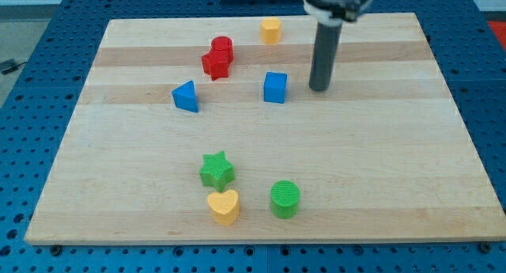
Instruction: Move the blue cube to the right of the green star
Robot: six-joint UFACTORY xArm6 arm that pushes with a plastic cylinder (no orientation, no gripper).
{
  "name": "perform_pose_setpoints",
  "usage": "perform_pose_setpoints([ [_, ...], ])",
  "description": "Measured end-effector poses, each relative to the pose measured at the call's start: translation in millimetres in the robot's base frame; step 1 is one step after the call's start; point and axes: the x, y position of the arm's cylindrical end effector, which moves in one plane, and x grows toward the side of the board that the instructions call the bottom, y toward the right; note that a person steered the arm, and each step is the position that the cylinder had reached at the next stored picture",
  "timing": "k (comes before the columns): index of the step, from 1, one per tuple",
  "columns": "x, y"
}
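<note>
The blue cube (275, 87) sits on the wooden board a little above the middle. The green star (217, 170) lies lower down, left of centre, well below the cube. My tip (319, 88) rests on the board just to the right of the blue cube, a small gap apart from it. The dark rod rises from there to the view's top.
A blue triangular block (186, 96) lies left of the cube. Two red blocks (217, 58) sit touching at upper left. A yellow block (271, 30) is near the top edge. A yellow heart (223, 206) and a green cylinder (285, 199) lie near the star. The board's edge (261, 242) runs along the bottom.
</note>
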Motion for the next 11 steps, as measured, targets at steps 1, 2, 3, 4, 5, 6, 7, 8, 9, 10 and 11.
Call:
perform_pose_setpoints([
  [1,-16,-28],
  [2,24,-50],
  [3,51,-67],
  [4,52,-93],
  [5,40,-122],
  [6,72,-119],
  [7,109,-92],
  [8,145,-98],
  [9,152,-127],
  [10,141,-127],
  [11,73,-130],
])
